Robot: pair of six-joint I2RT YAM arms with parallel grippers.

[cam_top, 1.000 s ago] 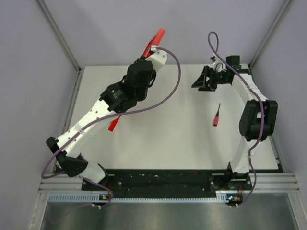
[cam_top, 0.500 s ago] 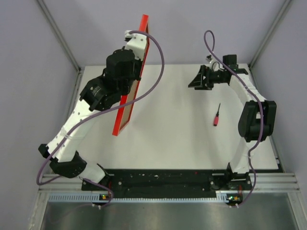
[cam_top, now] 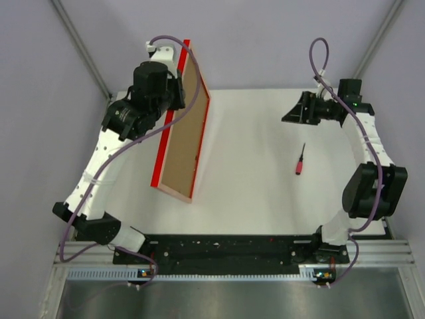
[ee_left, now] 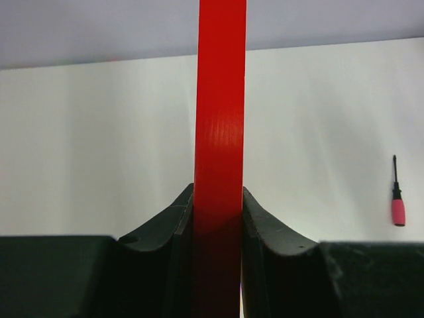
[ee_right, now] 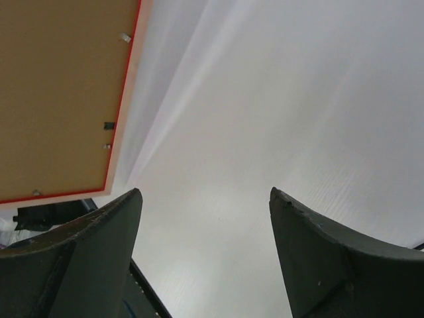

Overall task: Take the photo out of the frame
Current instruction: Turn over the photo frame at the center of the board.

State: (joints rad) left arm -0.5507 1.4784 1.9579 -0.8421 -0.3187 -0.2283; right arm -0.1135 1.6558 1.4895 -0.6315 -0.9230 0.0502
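White table (cam_top: 265, 199) w/ pale lilac walls (cam_top: 265, 40) round it; alu posts (cam_top: 83, 50) at corners.

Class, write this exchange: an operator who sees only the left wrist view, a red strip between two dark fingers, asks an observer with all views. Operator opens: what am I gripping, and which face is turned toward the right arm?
Observer: The left gripper is shut on the frame by its edge; its brown back faces the right arm.
Operator: Does the photo show?
Observer: No, no view shows the frame's front.
Operator: Where is the right gripper?
Observer: The right gripper is open, empty, above the table, apart from the frame.
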